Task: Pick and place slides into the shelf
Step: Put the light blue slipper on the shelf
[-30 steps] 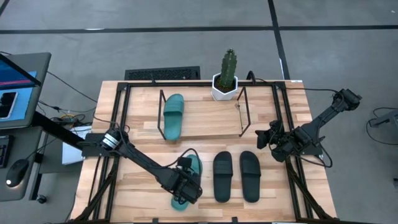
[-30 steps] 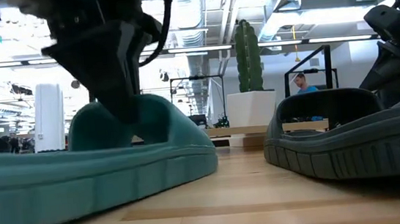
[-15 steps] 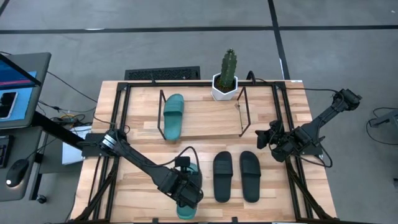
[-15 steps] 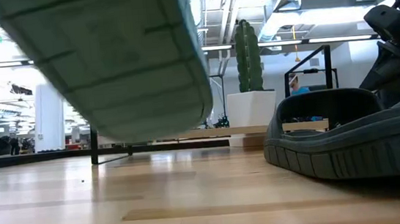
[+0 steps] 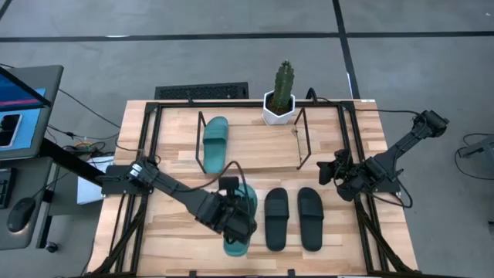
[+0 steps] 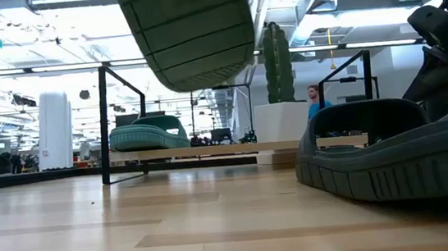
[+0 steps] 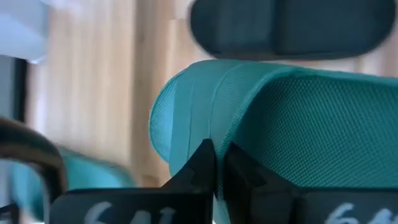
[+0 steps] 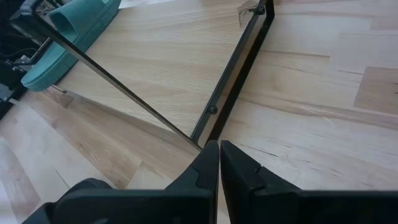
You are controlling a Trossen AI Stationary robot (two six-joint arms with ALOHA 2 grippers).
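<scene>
Left gripper (image 5: 231, 218) pinched shut on teal slide's (image 5: 238, 232) strap, lifted short of the shelf (image 5: 255, 147) for carrying; right gripper (image 5: 333, 171) closed, empty, beside it.

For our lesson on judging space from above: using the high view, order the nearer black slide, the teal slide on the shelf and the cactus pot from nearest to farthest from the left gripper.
From the left gripper:
1. Nearer black slide, beside it on the table.
2. Teal slide on the shelf, at the shelf's left end.
3. Cactus pot, at the table's far edge.

two teal slides (image 5: 215, 144) (image 5: 238, 228), two black slides (image 5: 276, 219) (image 5: 310, 218), one shelf (image 5: 255, 147), one cactus (image 5: 283, 85).
</scene>
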